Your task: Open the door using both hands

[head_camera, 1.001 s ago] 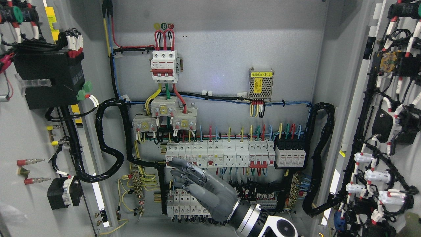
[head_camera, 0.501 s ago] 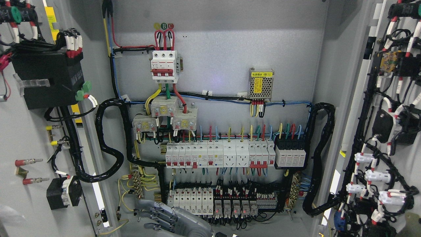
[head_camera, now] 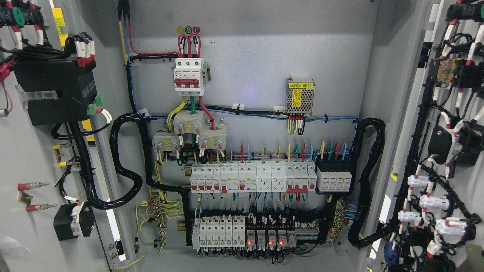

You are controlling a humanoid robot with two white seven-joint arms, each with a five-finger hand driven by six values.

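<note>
An electrical cabinet stands with both doors swung wide. The left door [head_camera: 34,158] shows its inner face with a black box, wires and red-tipped terminals. The right door [head_camera: 457,151] carries black cable looms and white connectors on its inside. Between them the grey back panel [head_camera: 257,64] holds a red-and-white main breaker [head_camera: 189,75], a row of white breakers [head_camera: 253,177] and a lower row of relays with red lights [head_camera: 264,236]. Neither of my hands shows anywhere in the head view.
Thick black cable loops hang at the left [head_camera: 124,162] and right [head_camera: 368,181] sides of the back panel. A small metal power supply with a yellow label [head_camera: 300,96] sits at upper right. Yellow wires curl near the lower left corner [head_camera: 151,219].
My right hand, which reached open across the breaker rows a second ago, dropped down to the bottom edge and has now left the picture. The doors have not moved.
</note>
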